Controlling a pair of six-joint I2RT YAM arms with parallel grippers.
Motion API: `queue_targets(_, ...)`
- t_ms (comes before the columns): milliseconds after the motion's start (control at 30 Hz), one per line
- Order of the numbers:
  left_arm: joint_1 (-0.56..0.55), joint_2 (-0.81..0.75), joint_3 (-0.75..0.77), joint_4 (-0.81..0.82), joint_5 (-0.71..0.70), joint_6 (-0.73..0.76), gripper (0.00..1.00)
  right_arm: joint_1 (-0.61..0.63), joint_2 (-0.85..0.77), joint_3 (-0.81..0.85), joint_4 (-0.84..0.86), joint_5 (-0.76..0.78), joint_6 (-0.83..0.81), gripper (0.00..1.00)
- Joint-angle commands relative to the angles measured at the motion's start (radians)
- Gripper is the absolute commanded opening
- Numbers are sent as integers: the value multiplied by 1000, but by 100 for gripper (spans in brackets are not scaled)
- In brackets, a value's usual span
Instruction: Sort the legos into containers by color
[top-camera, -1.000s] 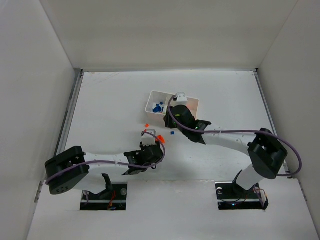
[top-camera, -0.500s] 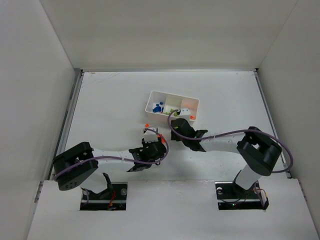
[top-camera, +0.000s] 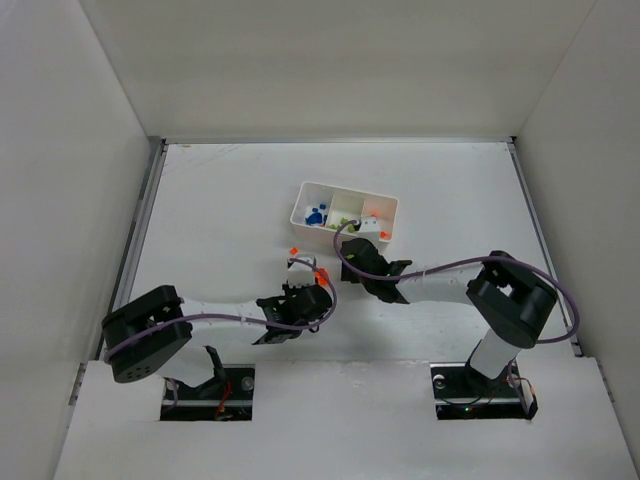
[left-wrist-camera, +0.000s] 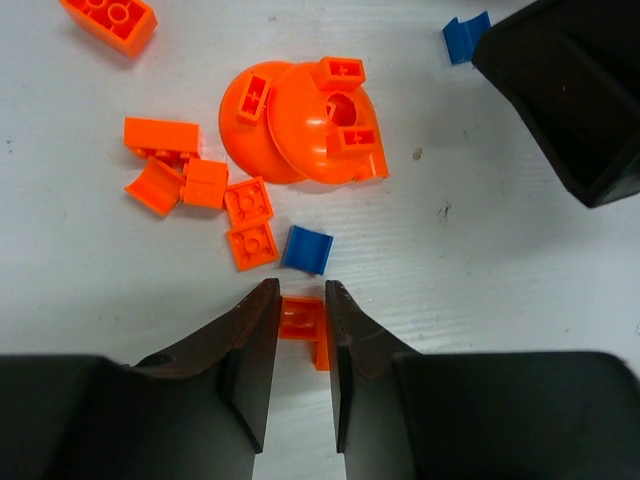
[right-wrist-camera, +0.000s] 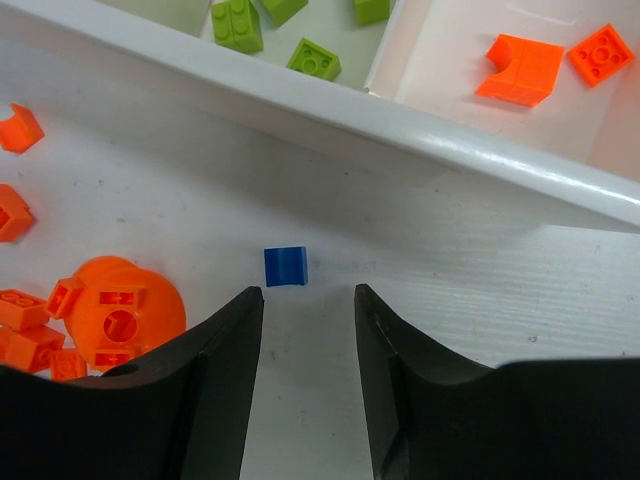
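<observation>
In the left wrist view my left gripper (left-wrist-camera: 300, 300) is closing on a small orange brick (left-wrist-camera: 298, 318) that lies on the table. Ahead of it are a blue brick (left-wrist-camera: 307, 249), several small orange bricks (left-wrist-camera: 250, 222) and the larger orange round piece (left-wrist-camera: 305, 120). My right gripper (right-wrist-camera: 308, 292) is open and low over the table. A small blue brick (right-wrist-camera: 286, 266) lies just beyond its fingertips, in line with the gap. The white tray (right-wrist-camera: 400, 120) is close ahead, with green bricks (right-wrist-camera: 313, 58) in its middle compartment, orange bricks (right-wrist-camera: 520, 70) in the right one and blue bricks (top-camera: 315, 214) in the left.
Both wrists work close together in front of the tray (top-camera: 300, 200); the right gripper's dark finger (left-wrist-camera: 570, 90) shows at the top right of the left wrist view. One orange brick (top-camera: 294, 251) lies apart to the left. White walls enclose the table.
My right arm drew back from above the tray down to the table by the blue brick, and its jaws widened. My left jaws narrowed onto the orange brick.
</observation>
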Motion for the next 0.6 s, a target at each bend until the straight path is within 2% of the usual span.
queue_targets(0, -9, -31, -36, -113, 37, 10, 20, 14, -12, 11, 54, 1, 24, 48)
queue_targets(567, 16, -200, -65, -139, 22, -5, 13, 15, 50, 46, 74, -24, 22, 48)
